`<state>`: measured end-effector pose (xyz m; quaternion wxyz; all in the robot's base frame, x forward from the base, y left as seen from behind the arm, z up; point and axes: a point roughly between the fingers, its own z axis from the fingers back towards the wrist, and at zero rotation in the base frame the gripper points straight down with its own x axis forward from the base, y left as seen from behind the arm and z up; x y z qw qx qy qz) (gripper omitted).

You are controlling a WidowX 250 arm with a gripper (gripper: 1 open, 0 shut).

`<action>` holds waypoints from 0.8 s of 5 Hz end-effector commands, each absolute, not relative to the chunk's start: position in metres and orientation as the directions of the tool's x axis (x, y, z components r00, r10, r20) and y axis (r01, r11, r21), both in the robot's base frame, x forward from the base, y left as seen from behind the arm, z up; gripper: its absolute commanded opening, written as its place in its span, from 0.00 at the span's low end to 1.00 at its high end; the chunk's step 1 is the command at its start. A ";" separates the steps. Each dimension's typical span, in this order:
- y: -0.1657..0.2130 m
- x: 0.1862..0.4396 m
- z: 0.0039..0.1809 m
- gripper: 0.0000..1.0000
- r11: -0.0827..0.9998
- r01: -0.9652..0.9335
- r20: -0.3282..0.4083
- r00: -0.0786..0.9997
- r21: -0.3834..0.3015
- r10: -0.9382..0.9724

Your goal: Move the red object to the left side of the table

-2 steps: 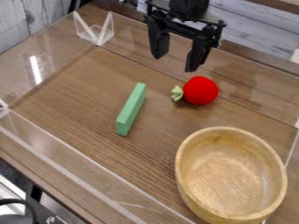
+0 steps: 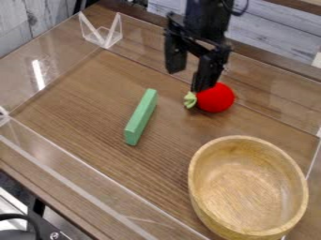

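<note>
Nearest you sits the round light wooden bowl [image 2: 249, 186], empty, at the front right of the brown wood-grain table [image 2: 75, 94] with its low clear acrylic walls. Beyond it, toward the middle, the flat green rectangular block [image 2: 141, 116] lies at a slant. Farther back and to the right is the small red ball-like fruit toy [image 2: 217, 97], resting on the table with its green leafy stub pointing left toward the block. The black gripper [image 2: 197, 64] hangs just above and slightly left of it, pointing down, its jaws spread wide and holding nothing. Watch the alignment: the nearer fingertip looks close over the stub side, so if you descend off-centre, one finger may land on the rounded top and send the toy rolling toward the bowl or the far wall. Its round surface could also squirt out of a shallow pinch.
</note>
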<state>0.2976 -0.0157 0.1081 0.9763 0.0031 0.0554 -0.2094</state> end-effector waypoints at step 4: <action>-0.056 0.351 0.086 1.00 0.681 0.732 -0.041 0.681 0.014 -0.731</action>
